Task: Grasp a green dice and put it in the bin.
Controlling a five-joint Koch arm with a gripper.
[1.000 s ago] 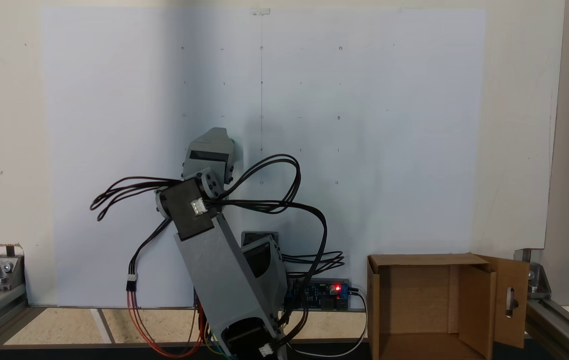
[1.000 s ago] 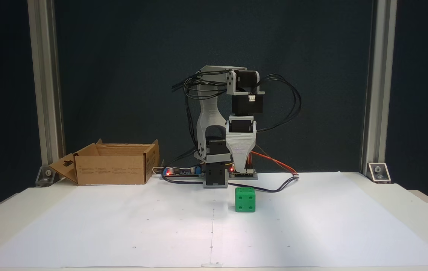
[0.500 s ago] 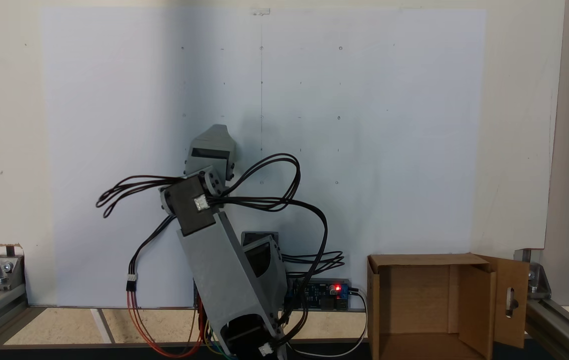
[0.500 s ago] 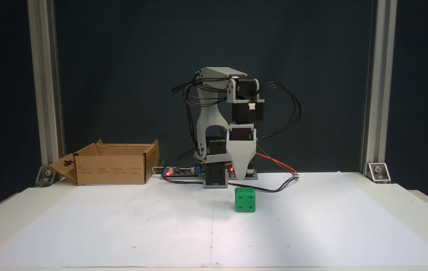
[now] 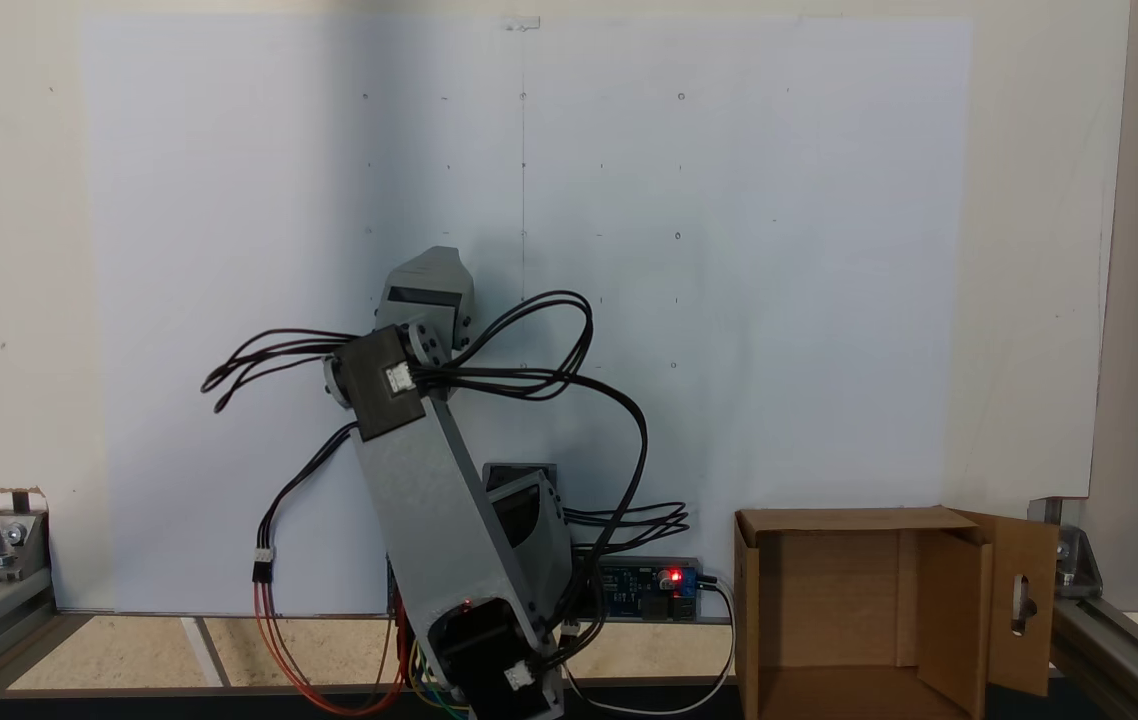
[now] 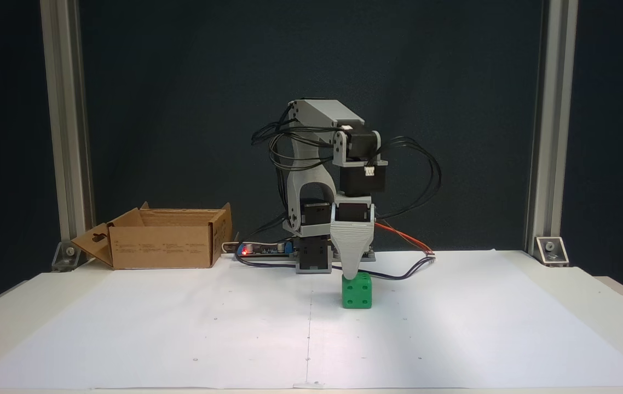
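Green dice (image 6: pixel 356 291) sitting at frame centre, gripper (image 6: pixel 351 275) hovering just above it, jaw state unclear; next needing descent and grasp

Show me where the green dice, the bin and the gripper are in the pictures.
green dice (image 6: pixel 357 293), a fixed view, on its front face.
bin (image 6: pixel 161 253), a fixed view, on its front wall.
gripper (image 6: pixel 351 273), a fixed view, at its tip just above the dice.
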